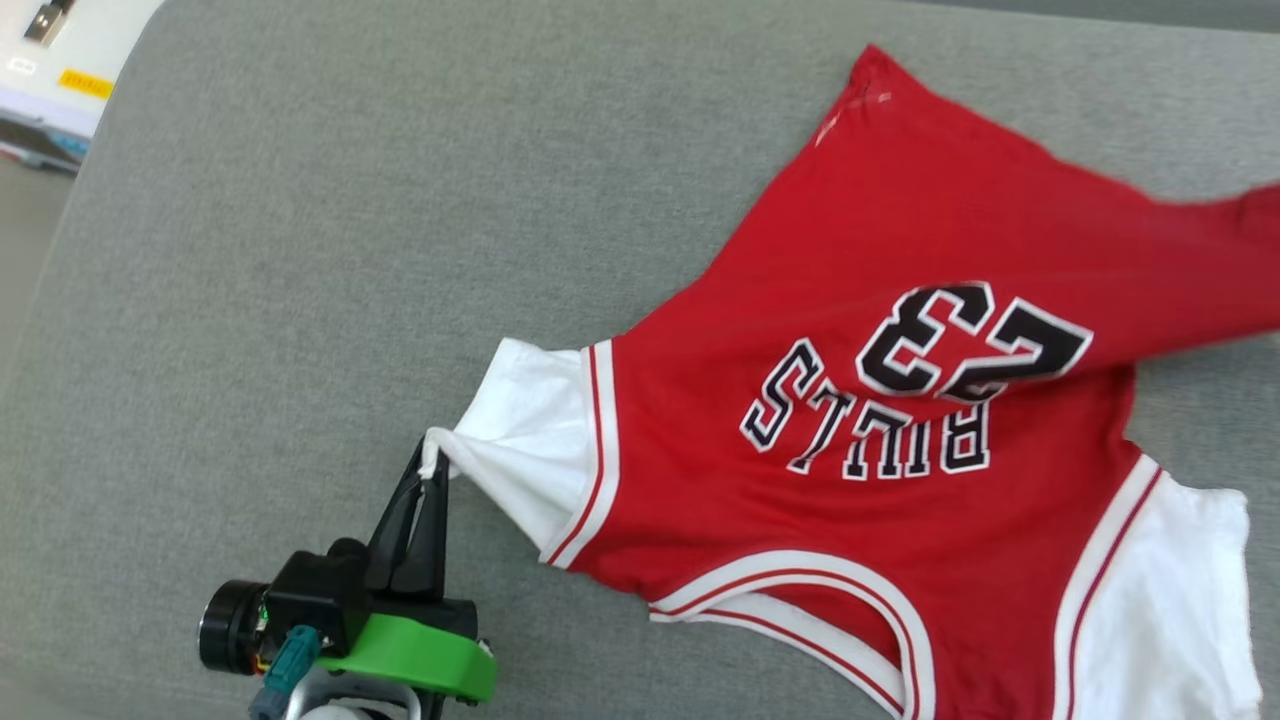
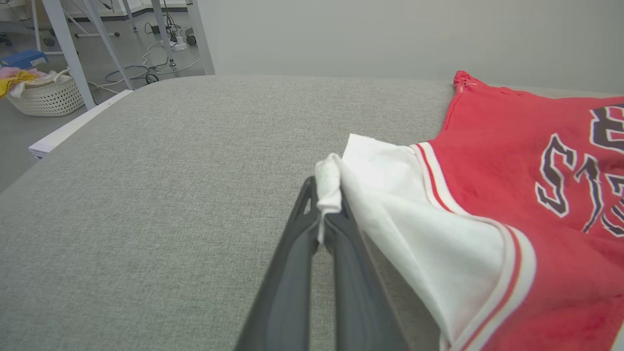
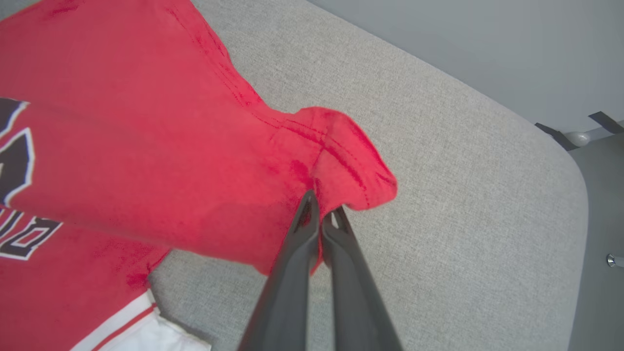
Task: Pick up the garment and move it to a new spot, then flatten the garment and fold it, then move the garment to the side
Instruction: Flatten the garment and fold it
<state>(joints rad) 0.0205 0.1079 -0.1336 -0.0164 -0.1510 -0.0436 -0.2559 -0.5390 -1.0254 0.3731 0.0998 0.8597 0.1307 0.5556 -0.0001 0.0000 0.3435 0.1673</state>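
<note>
The garment (image 1: 900, 330) is a red T-shirt with white sleeves and a black "BULLS 23" print, lying spread on the grey cushioned surface (image 1: 300, 250). My left gripper (image 1: 432, 462) is shut on the tip of the near white sleeve, which is pulled taut toward it. The left wrist view has the same pinch, white fabric (image 2: 327, 187) bunched between the fingertips of the left gripper (image 2: 324, 204). In the right wrist view my right gripper (image 3: 321, 207) is shut on a red hem corner (image 3: 341, 156) of the garment, lifted a little off the surface.
The grey surface (image 2: 170, 195) stretches wide to the left of the shirt. Beyond its far left edge are a white basket (image 2: 46, 95) with clothes, table legs and cables on the floor. A white ledge (image 1: 60, 70) lies at the head view's upper left.
</note>
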